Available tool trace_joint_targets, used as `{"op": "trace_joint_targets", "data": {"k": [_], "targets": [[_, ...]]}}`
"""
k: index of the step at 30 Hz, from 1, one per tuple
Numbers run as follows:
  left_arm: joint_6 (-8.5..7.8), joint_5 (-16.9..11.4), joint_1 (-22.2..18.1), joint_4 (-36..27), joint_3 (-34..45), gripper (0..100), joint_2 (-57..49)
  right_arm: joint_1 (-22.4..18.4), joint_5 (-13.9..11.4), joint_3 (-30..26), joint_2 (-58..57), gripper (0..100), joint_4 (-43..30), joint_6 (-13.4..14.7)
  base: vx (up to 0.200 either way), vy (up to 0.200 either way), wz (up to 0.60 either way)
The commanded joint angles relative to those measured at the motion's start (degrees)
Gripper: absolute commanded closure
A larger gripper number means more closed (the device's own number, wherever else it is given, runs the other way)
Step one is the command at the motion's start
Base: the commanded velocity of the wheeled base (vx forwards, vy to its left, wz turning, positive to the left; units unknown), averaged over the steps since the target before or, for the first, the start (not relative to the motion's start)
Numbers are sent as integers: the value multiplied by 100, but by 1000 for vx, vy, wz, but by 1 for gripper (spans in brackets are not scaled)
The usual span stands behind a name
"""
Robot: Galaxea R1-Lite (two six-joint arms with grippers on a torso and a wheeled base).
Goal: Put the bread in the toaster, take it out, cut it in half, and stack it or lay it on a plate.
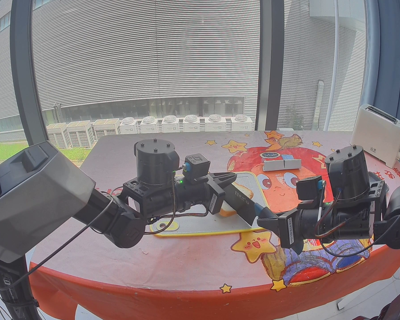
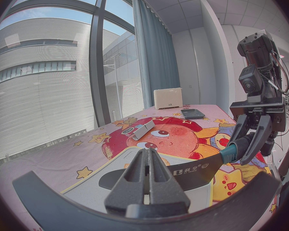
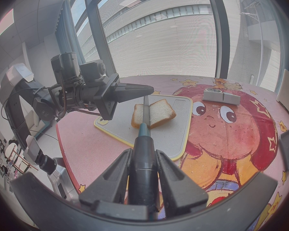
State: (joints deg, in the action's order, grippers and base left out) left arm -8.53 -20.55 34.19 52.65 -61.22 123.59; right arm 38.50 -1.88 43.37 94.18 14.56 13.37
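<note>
A slice of bread (image 3: pixel 159 111) lies on the white, yellow-edged cutting board (image 3: pixel 173 138) in the middle of the table. My right gripper (image 3: pixel 144 154) is shut on the handle of a dark knife (image 3: pixel 146 113), whose blade lies across the middle of the bread. In the head view the right gripper (image 1: pixel 266 221) holds the knife (image 1: pixel 240 201) from the board's right side. My left gripper (image 3: pixel 151 89) is shut on nothing, its tips just above the blade's far end. The left wrist view has the left gripper (image 2: pixel 147 151) over the blade (image 2: pixel 189 174). The white toaster (image 1: pixel 380 138) stands at the far right.
A grey knife rest (image 1: pixel 281 163) lies behind the board. A dark grey plate (image 2: pixel 192 113) sits near the toaster (image 2: pixel 168 98). The two arms nearly meet over the board (image 1: pixel 195 225). The tablecloth in front is bare up to the table's edge.
</note>
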Motion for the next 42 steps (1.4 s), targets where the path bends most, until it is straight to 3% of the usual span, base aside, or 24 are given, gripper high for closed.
{"op": "trace_joint_targets", "data": {"k": [1,17,28,42], "targets": [[1,-1,-1,17,-30,100,-72,-9,-6,4,-23,100,3,-1,0,0,0],[-34,7,43,43,-4,100,-1,0,3,-40,100,100,3,-28,0,0,0],[-8,7,465,26,84,100,-300,0,3,-48,109,100,3,-37,0,0,0],[-34,122,316,35,163,100,210,0,12,-13,-5,100,12,-28,0,0,0]]}}
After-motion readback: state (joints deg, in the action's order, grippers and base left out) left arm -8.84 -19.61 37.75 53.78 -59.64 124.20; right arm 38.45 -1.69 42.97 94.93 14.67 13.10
